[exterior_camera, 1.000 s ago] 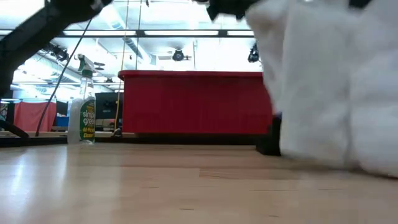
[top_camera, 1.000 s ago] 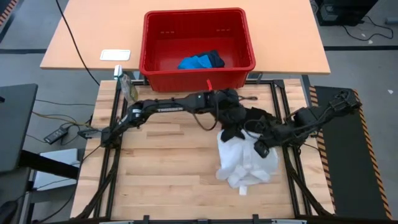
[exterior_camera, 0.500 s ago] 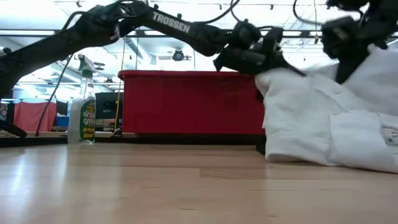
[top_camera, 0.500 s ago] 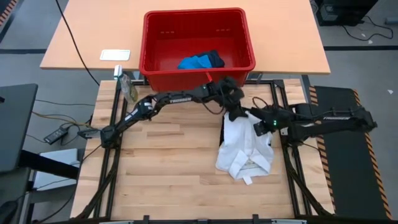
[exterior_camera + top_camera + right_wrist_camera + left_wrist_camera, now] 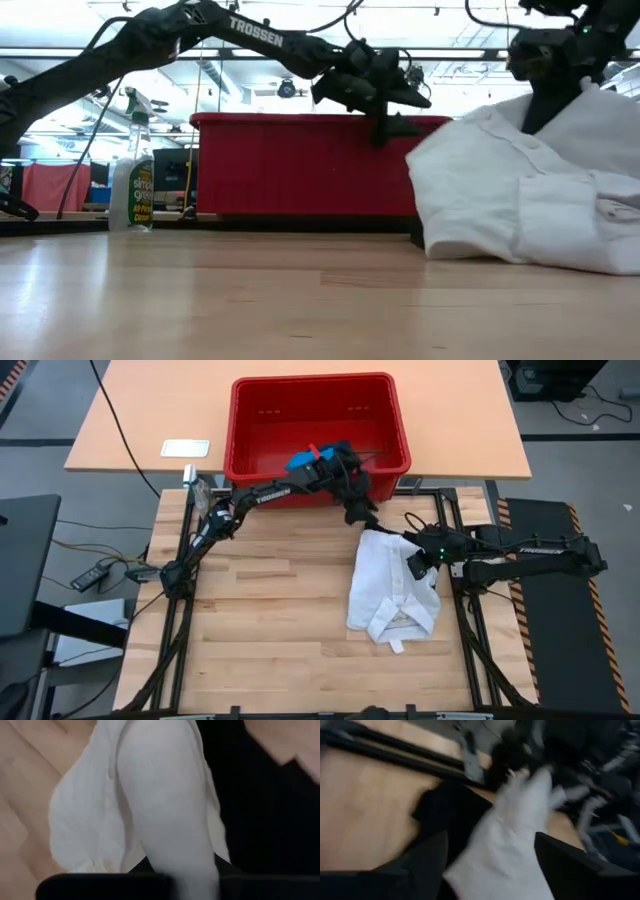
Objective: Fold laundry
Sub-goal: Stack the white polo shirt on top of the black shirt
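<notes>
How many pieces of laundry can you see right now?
3: white shirt on the wooden table, black garment partly under it, blue piece in the red basket. More may be hidden.

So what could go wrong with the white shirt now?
The right gripper alone pinches the white shirt, so one side may sag and crease. The open left gripper has let go beside the red basket and might bump its wall. The shirt lies mostly smooth, but a fold could trap wrinkles.
</notes>
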Robot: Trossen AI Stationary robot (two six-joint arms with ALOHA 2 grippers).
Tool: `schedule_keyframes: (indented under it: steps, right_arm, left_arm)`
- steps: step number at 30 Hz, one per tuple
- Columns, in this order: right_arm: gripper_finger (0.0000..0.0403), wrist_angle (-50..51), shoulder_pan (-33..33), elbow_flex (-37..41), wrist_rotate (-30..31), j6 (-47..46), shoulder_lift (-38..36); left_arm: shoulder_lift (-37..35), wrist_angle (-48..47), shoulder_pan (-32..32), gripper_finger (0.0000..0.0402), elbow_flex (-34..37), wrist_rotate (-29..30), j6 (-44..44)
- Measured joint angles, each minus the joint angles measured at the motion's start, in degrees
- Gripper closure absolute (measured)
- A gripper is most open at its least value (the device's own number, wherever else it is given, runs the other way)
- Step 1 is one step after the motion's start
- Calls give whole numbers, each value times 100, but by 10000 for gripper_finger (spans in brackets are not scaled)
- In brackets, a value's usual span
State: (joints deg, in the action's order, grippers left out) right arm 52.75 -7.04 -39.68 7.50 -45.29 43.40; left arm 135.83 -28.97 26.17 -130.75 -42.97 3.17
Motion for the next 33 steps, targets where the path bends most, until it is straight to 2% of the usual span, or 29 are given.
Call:
schedule_keyframes:
  steps: [4,7,11,18,23,26,28,31,33]
  right_arm:
    - [373,-6,87,-258,505,620,0]
    - [373,44,104,-410,707,843,0]
    - [373,84,93,-516,768,1063,0]
    - [373,-41,93,-531,772,1098,-119]
    - [373,-261,91,-531,761,554,-472]
    - [373,-259,93,-531,746,236,-707]
    - [373,-220,93,-531,744,90,-818]
    - [373,-221,91,-531,657,-218,-948]
    - [373,-246,91,-531,447,-522,-1023]
  left_arm:
    - [9,-380,36,68,14,-586,-267]
    - [9,-429,14,41,14,-695,-577]
    - [13,-32,7,9,14,-731,-960]
    - [13,-58,-73,8,14,-808,-1277]
    - [20,-417,-191,10,14,-1514,-1337]
    - [22,-305,-299,30,14,-1510,-1335]
    - [22,-130,-378,62,14,-1402,-1287]
    - [22,70,-501,138,14,-1280,-1063]
    - [24,166,-562,206,14,-1263,-856]
